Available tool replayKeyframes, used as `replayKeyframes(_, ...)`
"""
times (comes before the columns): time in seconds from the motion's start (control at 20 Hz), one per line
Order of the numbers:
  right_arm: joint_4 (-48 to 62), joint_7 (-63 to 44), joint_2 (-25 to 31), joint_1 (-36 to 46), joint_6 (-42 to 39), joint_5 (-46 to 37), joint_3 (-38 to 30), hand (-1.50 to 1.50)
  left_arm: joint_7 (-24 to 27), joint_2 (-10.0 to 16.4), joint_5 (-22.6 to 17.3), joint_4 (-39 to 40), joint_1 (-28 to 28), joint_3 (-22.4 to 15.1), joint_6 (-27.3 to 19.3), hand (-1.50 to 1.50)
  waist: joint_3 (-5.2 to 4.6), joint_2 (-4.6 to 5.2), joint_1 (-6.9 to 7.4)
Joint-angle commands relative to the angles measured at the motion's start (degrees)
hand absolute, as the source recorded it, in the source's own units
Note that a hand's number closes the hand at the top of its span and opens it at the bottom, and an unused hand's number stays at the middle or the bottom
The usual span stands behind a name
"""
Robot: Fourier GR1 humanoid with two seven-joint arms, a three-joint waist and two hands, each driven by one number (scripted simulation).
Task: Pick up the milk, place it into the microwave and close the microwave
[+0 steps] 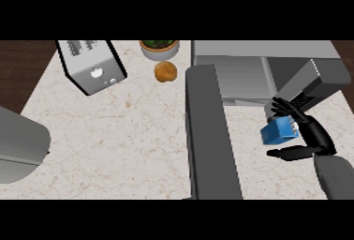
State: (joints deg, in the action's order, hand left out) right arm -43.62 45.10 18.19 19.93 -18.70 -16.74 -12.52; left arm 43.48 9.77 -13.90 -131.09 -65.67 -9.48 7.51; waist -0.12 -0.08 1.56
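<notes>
Blue milk — between open fingers of right hand, just outside open microwave

A silver toaster stands far left of the right hand. A potted plant and a brown bread roll sit nearer, on the marble counter.

The right hand is open around the milk and leaves it almost wholly in view. The forearm runs out past the lower edge. The microwave is cut off at the upper edge, and its door at the lower one. The pot and the toaster lose their far ends at the top. A grey shape is cut by the left edge; what it is cannot be told. The brown lump by the pot is the bread roll.
</notes>
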Motion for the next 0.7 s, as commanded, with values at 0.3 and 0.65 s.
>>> replayKeyframes(0.3,16.15,11.56,1.27,6.74,12.33,-6.42,0.36,-1.50,-2.37,0.27,-2.65,-0.78,2.55,3.04,0.69,-1.50,0.28,0.64,0.11)
replayKeyframes(0.65,25.17,16.86,2.19,8.07,19.72,-11.21,1.58,1.50,2.03,-0.37,-0.79,1.35,-1.16,1.49,3.85,-1.50,0.37,0.77,1.26)
